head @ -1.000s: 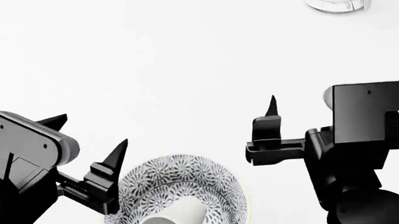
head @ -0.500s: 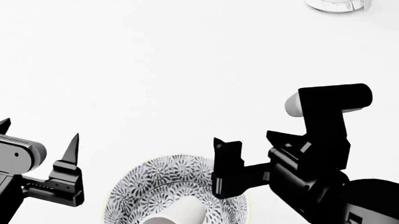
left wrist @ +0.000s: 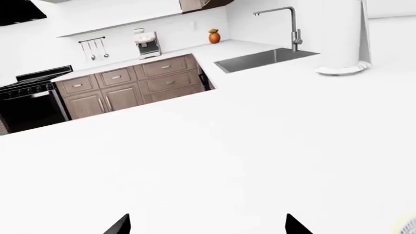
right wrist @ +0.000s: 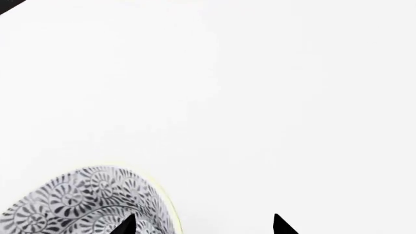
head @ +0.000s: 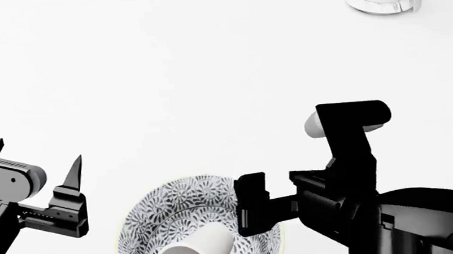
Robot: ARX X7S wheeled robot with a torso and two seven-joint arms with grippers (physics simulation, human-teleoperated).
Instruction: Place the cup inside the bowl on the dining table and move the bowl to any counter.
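Note:
The bowl (head: 186, 210), with a black-and-white leaf pattern and pale rim, stands on the white dining table (head: 209, 77) at the near edge of the head view. The white cup (head: 197, 249) lies tilted inside it. My right gripper (head: 270, 185) is open at the bowl's right rim. In the right wrist view (right wrist: 202, 225) one fingertip is over the bowl's patterned wall (right wrist: 78, 200) and the other over bare table. My left gripper (head: 35, 153) is open and empty, apart from the bowl on its left. It also shows in the left wrist view (left wrist: 208, 226).
A white object with a silvery round base (head: 384, 0) stands at the table's far right. Beyond the table, the left wrist view shows a white counter (left wrist: 237, 48) over brown cabinets (left wrist: 130, 87), with a sink (left wrist: 263, 58), a tap (left wrist: 293, 27) and a black stove (left wrist: 29, 105).
My right gripper has moved left and nearer, down to the bowl's right rim. My left gripper has drawn back to the left, away from the bowl. Bowl and cup have not moved.

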